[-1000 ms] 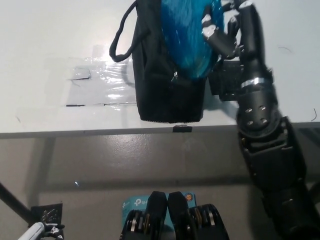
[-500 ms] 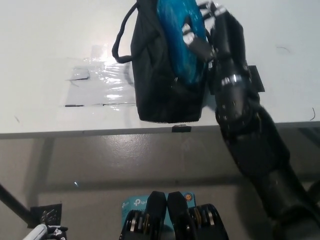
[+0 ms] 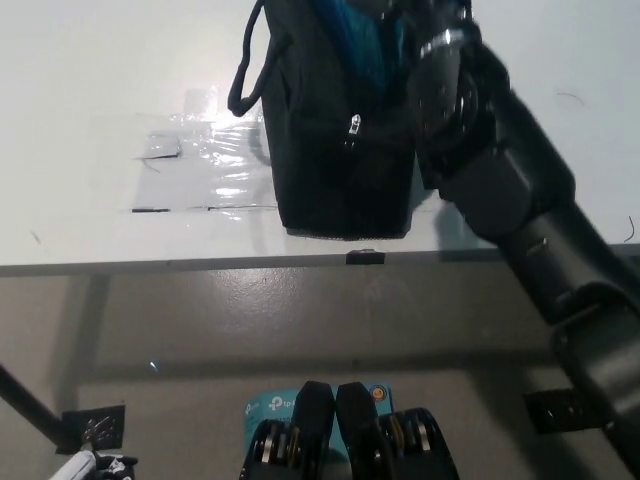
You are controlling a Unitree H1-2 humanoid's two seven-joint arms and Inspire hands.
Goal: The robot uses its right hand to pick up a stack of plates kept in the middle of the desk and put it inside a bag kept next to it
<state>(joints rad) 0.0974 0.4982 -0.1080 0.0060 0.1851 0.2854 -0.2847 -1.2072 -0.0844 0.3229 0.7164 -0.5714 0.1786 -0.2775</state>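
The bag was matt black cloth, soft and creased, with a corded handle of the same dull weave and a small shiny metal zip pull. Inside its mouth showed glossy blue plates with a plastic sheen. The tabletop was smooth, pale and faintly satin, and a patch of clear tape on it shone wrinkled and glossy. The right arm looked like matt black hard plastic with a bright metal ring.

Blue plates sank deeper into bag (right arm leaned over)
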